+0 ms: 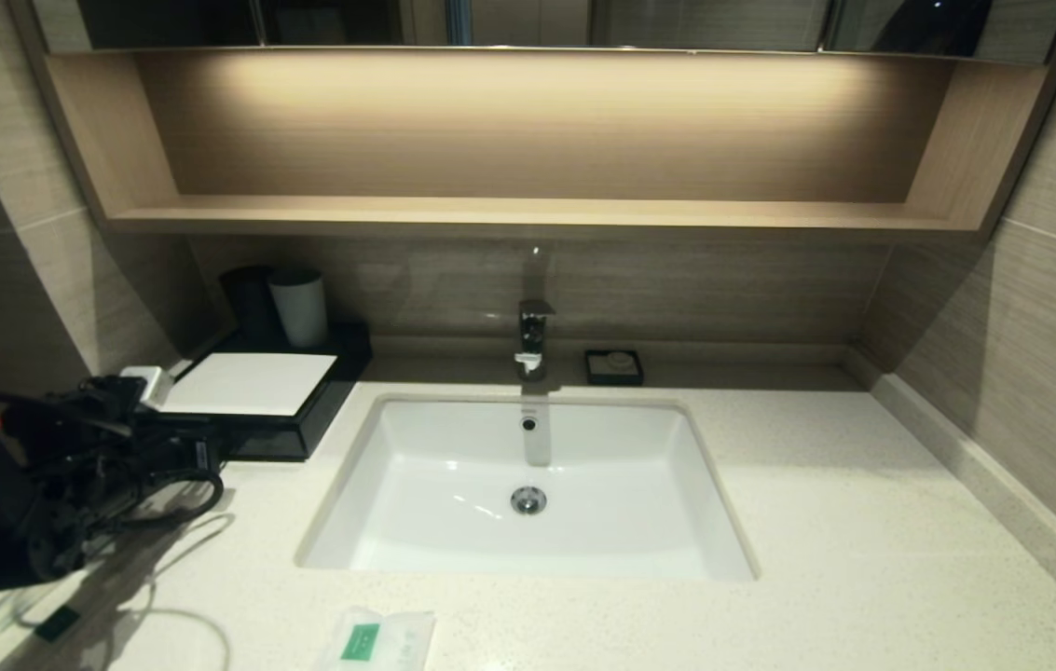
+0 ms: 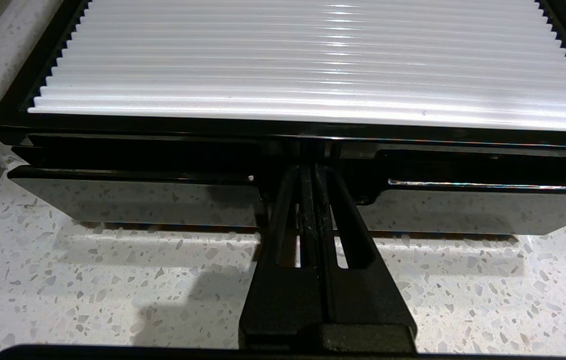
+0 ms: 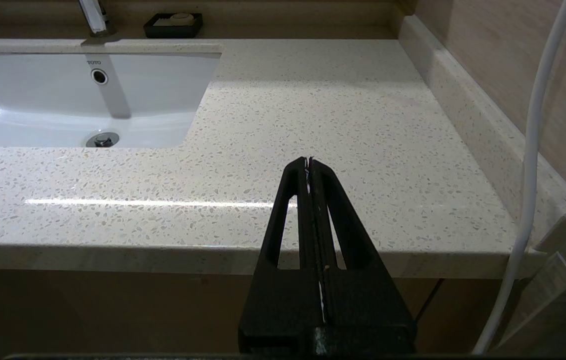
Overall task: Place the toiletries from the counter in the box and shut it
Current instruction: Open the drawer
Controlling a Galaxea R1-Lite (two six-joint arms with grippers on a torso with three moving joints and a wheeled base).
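The box (image 1: 253,384), low and black with a white ribbed top (image 2: 312,55), stands at the back left of the counter (image 1: 863,540). My left gripper (image 1: 215,445) is shut, its tips (image 2: 311,172) set in the middle notch of the glossy drawer front (image 2: 128,200), with nothing between the fingers. A white sachet (image 1: 377,639) with a green square label lies at the counter's front edge, left of centre. My right gripper (image 3: 308,161) is shut and empty, held off the counter's front edge on the right.
A white sink (image 1: 528,485) sits mid-counter under a tap (image 1: 532,337). Behind it is a black soap dish (image 1: 613,366). Two cups (image 1: 299,308) stand behind the box. A wall edge (image 1: 984,475) bounds the right. A white cable (image 3: 532,150) hangs by the right arm.
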